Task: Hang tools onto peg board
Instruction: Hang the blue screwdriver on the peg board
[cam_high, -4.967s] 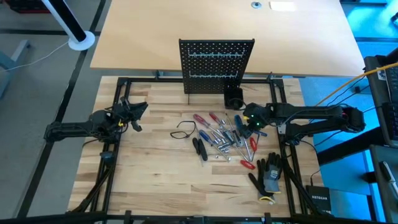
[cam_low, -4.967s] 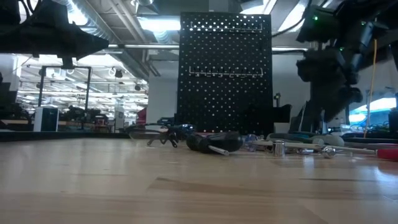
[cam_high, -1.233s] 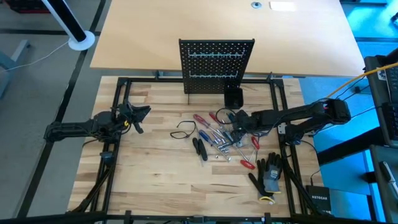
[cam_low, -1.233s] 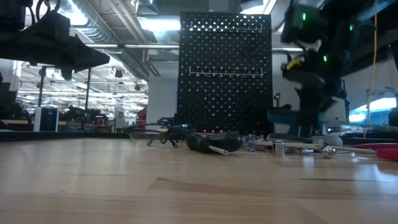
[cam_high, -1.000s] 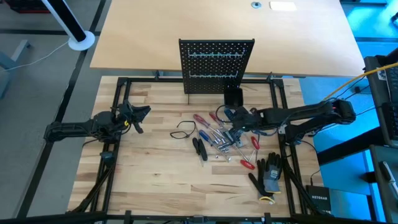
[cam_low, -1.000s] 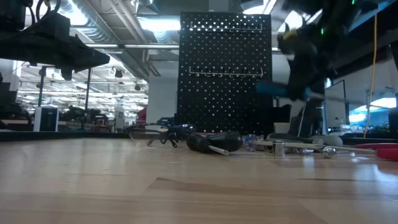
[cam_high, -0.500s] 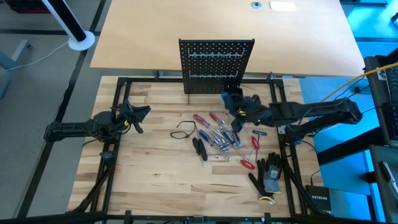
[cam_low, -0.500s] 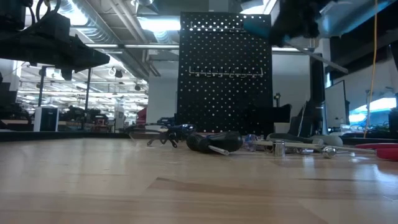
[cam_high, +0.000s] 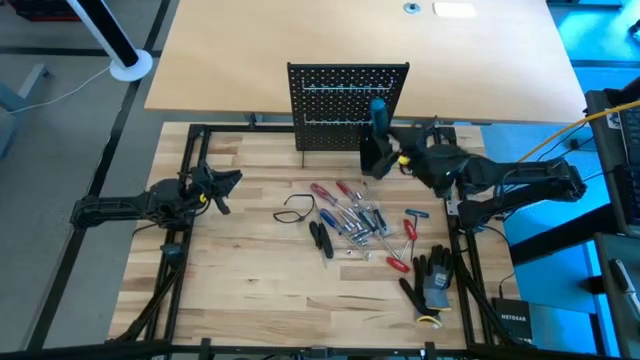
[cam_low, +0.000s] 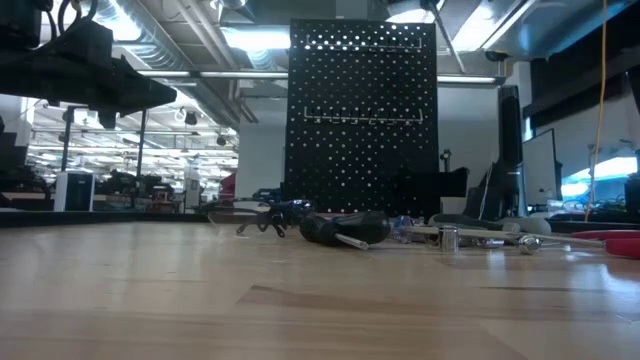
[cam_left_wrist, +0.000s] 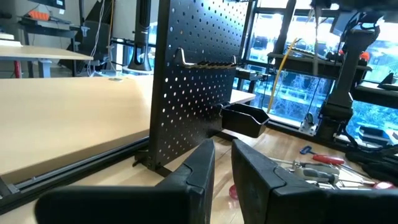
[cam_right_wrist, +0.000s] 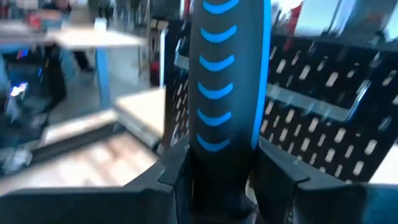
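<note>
On your bench (cam_high: 250, 290), most tools (cam_high: 355, 222) lie unhung; right gripper (cam_high: 385, 150) pinches a blue-handled screwdriver (cam_right_wrist: 229, 93) at the peg board (cam_high: 347, 105); left gripper (cam_high: 222, 185), fingers narrowly parted, waits empty

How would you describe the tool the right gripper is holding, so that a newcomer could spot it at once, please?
Find the black peg board standing at the table's far edge. Just before its right half, the right gripper grips a screwdriver. Unlike the tools lying on the table, it is off the table, with a black handle bearing blue chevrons.

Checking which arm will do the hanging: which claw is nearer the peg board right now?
The right. The right claw, shut on a blue-handled screwdriver, is up against the peg board at its right end. The left claw waits far off at the table's left side.
</note>
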